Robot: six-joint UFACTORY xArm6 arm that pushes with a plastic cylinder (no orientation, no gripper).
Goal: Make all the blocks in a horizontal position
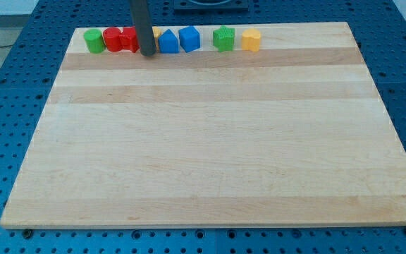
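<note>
Wooden board (pixel 210 141) on a blue perforated surface (pixel 20 85). Along the far edge, a row from left to right: green cylinder (pixel 94 41), red cylinder (pixel 111 39), red block (pixel 128 39) of unclear shape, yellow block (pixel 157 32) mostly hidden, blue triangular block (pixel 168 42), blue cube (pixel 189 38), green block (pixel 223 38), yellow block (pixel 251 39). My tip (pixel 147 52) just right of the red block, in front of the hidden yellow one.

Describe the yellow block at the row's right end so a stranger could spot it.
Along the top edge of the wooden board runs a row of blocks. The yellow block ends it on the view's right, beside the green block, standing slightly apart.
</note>
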